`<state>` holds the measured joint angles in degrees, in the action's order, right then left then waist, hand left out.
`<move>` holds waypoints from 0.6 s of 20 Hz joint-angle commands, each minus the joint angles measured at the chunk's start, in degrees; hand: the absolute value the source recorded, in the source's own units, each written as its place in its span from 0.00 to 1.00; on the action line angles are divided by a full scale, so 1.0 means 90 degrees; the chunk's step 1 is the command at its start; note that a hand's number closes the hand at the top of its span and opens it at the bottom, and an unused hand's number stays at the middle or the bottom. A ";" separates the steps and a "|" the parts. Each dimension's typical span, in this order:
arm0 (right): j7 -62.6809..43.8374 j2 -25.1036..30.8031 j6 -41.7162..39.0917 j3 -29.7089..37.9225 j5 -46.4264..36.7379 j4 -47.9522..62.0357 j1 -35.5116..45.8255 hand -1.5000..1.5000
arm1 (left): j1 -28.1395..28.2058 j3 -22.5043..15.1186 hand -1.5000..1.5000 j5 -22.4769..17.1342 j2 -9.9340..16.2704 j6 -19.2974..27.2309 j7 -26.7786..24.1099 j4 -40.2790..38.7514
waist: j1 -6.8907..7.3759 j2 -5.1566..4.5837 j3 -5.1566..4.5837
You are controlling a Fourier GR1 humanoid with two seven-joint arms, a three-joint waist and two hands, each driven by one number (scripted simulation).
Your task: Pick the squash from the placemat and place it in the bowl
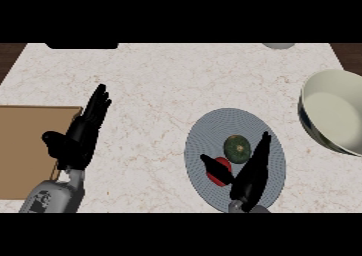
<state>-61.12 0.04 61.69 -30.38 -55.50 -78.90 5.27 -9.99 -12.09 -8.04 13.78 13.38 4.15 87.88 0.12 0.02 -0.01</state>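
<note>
A dark green round squash [237,148] lies on the grey round placemat [213,130] at the middle right. Beside it, lower left, lies a red object [221,172], partly hidden by my right hand's thumb. My right hand [250,172] hovers over the placemat, fingers straight and pointing up along the squash's right side, open and holding nothing. A large cream bowl [337,115] stands at the right edge. My left hand [82,132] stays open at the left, fingers up.
A brown wooden board [21,150] lies at the left edge, under my left forearm. A dark object [82,46] and a grey object [278,45] sit at the counter's far edge. The marble counter [162,80] spreads between the hands.
</note>
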 commanded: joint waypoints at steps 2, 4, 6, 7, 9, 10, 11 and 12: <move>-0.0245 -0.0005 -0.0378 0.0478 0.0031 0.0219 0.0183 0.00 | 0.0023 0.0096 0.50 0.0223 -0.0243 -0.0050 -0.0037 -0.0027 | -0.0011 -0.0001 0.0001; 0.0365 -0.0002 -0.0089 0.0497 0.0664 0.0916 0.0348 0.00 | 0.0096 0.0157 0.50 0.0300 -0.0186 -0.0198 -0.0268 -0.0227 | 0.0002 -0.0008 0.0002; 0.0816 0.0001 0.0186 0.0372 0.1178 0.1003 0.0318 0.00 | 0.0454 0.0106 0.50 0.0263 -0.0187 -0.0233 0.0263 0.0609 | 0.0018 -0.0002 0.0004; 0.0007 -0.0004 0.0315 0.0009 0.0778 0.0987 0.0686 0.00 | 0.0096 -0.0098 0.50 0.0671 -0.0707 0.0181 -0.0251 -0.0217 | 0.0001 -0.0006 0.0002; 0.1309 0.0329 0.0062 0.0199 0.1782 0.0969 0.0380 1.00 | 0.0083 0.0350 0.50 0.0279 -0.0331 -0.0454 -0.0262 -0.0314 | 0.0001 -0.0009 0.0003; 0.0826 0.0038 -0.0522 0.0003 0.1068 0.1225 0.0765 1.00 | -0.0239 0.0358 0.50 0.0329 -0.0346 -0.0290 -0.0252 -0.0578 | 0.0000 -0.0019 0.0000; 0.1137 0.0024 -0.0294 -0.0210 0.1268 0.1497 0.0622 1.00 | 0.0102 0.0034 0.50 0.0469 -0.0518 -0.0177 -0.0198 -0.0245 | 0.0041 -0.0017 0.0005; 0.1103 0.0193 -0.0546 -0.0270 0.1202 0.1339 0.0495 1.00 | 0.0090 0.0120 0.50 0.0481 -0.0405 -0.0137 -0.0030 0.0017 | 0.0034 -0.0004 0.0004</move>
<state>-54.05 0.92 61.35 -30.13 -45.79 -69.68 9.86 -9.59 -10.72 -4.64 10.36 11.75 3.13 86.50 0.21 0.21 -0.17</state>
